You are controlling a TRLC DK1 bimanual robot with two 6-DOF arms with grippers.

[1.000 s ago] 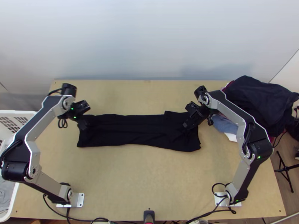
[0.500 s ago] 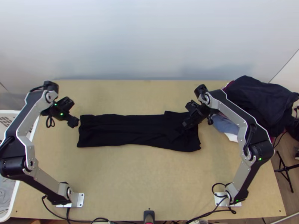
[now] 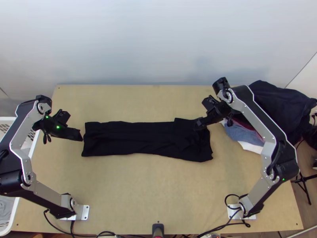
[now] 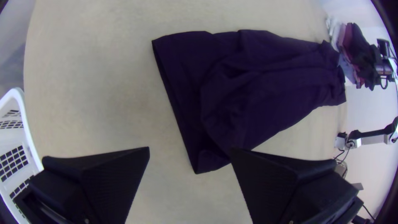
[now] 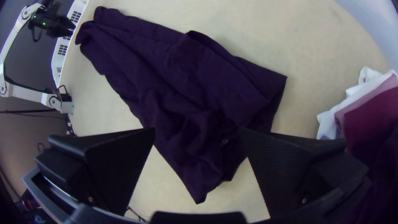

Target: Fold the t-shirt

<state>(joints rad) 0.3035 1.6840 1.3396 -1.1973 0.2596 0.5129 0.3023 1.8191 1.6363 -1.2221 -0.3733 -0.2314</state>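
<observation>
One black t-shirt (image 3: 138,139), folded into a long strip across the table

T-shirt: lies crosswise in the middle of the light wooden table (image 3: 154,182), lengthwise between the two sides. Left end is nearly straight, with layered edges seen in the left wrist view. Right end is wider and less even; a flap of cloth steps out along its far edge. Lengthwise creases run through the strip, with looser rumples toward the right end. One small pale label (image 5: 224,142) shows on the cloth in the right wrist view; any marks on it are too small to make out.

Left gripper (image 3: 80,136): just beside the strip's left end, fingers spread wide, no cloth between them.

Right gripper (image 3: 199,123): over the far part of the strip's right end. Fingers spread wide, pinching nothing. The tips do not touch the cloth.

Surface and room: tabletop plain and pale, with fine mottling and small dark holes near its corners. A pale, smooth wall (image 3: 158,43) stands behind the far edge. Pile of clothes (image 3: 277,107) at the far right: dark garments on top, maroon, blue and white layers below. White basket (image 3: 12,118) with slotted sides at the left edge; grey cloth (image 3: 5,206) inside. Black stand (image 3: 303,179) on the floor at right.
</observation>
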